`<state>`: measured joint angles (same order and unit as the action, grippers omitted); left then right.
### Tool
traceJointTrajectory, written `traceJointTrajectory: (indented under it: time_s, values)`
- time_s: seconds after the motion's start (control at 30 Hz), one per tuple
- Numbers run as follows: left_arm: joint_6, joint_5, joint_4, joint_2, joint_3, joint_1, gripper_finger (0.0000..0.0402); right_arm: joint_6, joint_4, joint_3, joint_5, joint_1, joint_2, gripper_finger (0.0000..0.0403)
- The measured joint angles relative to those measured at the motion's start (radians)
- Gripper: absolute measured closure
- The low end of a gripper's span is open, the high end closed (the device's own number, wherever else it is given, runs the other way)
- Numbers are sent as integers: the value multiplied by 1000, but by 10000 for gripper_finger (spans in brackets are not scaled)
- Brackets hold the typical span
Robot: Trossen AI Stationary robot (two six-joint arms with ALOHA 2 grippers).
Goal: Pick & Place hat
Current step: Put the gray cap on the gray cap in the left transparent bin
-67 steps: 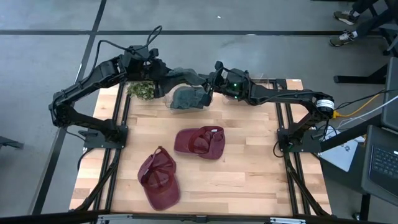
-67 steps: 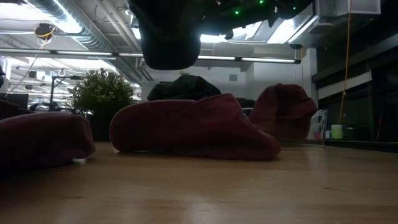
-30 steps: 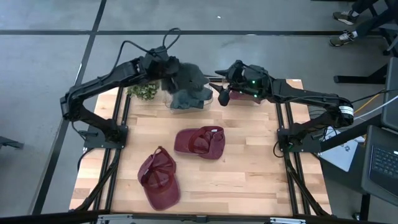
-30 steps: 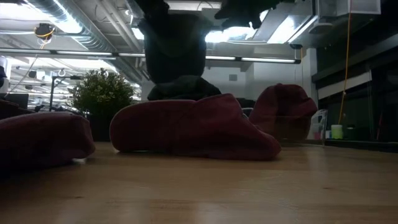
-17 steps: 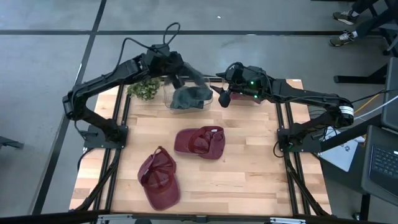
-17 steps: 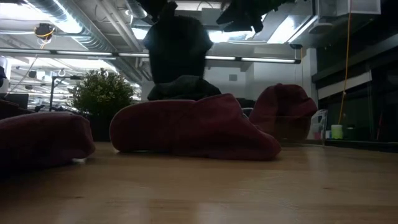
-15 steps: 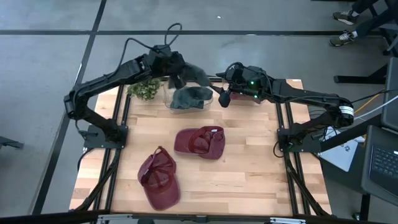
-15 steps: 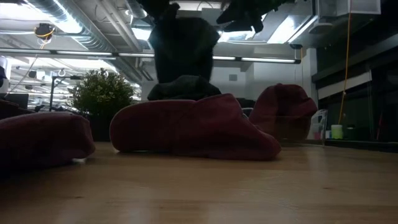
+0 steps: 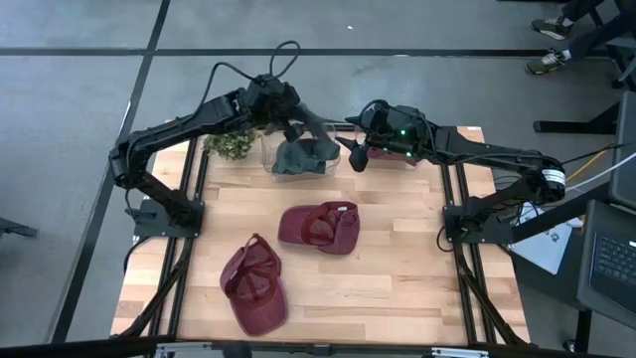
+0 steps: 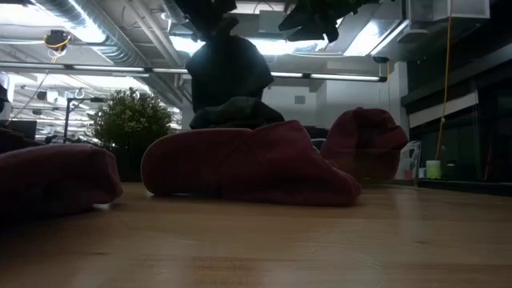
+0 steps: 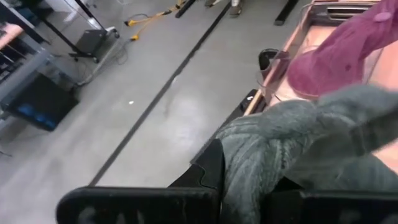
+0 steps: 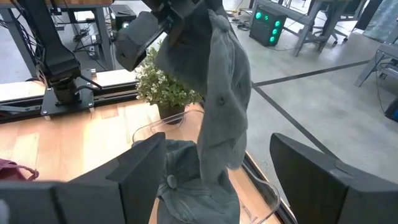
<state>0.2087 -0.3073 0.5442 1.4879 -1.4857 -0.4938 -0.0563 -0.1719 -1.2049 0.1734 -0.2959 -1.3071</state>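
My left gripper (image 9: 295,127) is shut on a grey-green hat (image 12: 224,81) that hangs over a clear container (image 9: 270,159) at the table's far edge. A second grey hat (image 12: 193,183) lies in that container. My right gripper (image 9: 356,154) stands open just to the right of the hanging hat, level with it and apart from it. Two maroon hats (image 9: 320,227) (image 9: 255,286) lie on the wooden table, undersides up. In the low view the hanging hat (image 10: 228,68) shows right above the hat in the container (image 10: 236,112). My left gripper pinches the grey-green hat's upper end (image 12: 198,14) between its two fingers, slanting down from the table's left. Several layers of cloth (image 11: 249,155) bunch between the fingers. The hat hangs slack below them. Whether its lower end (image 12: 217,165) rests on the hat in the container, I cannot tell.
A small potted plant (image 9: 229,145) stands left of the container. Another clear container (image 11: 273,68) holding a maroon hat (image 11: 339,56) stands to the right, under my right arm. Bare wood lies along the table's near right.
My left gripper has gone toward the table's right edge and a little down, rolling as it went. The grey-green hat has swung with it and now hangs lower, over the container, its lower end close to the hat inside.
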Motion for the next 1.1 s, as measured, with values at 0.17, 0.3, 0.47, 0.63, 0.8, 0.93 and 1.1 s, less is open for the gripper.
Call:
traceJointTrajectory:
  time_s: [0.17,0.3,0.47,0.63,0.8,0.93,1.1]
  values:
    - [-56,17,6,15,0,6,398,0,-10,0,0,0,0,116]
    - [-84,14,18,42,0,9,398,0,-14,0,0,0,0,116]
    - [-64,-10,12,65,0,9,398,3,-14,1,-1,0,0,116]
    - [-40,-20,-26,45,0,-14,398,1,-14,1,-1,0,0,116]
    - [-45,25,-29,31,0,-32,398,-2,-15,1,0,0,0,116]
    - [-65,40,-10,31,0,-32,398,-3,-16,1,0,0,0,116]
    - [-76,37,10,32,0,-24,398,-2,-16,1,0,0,0,116]
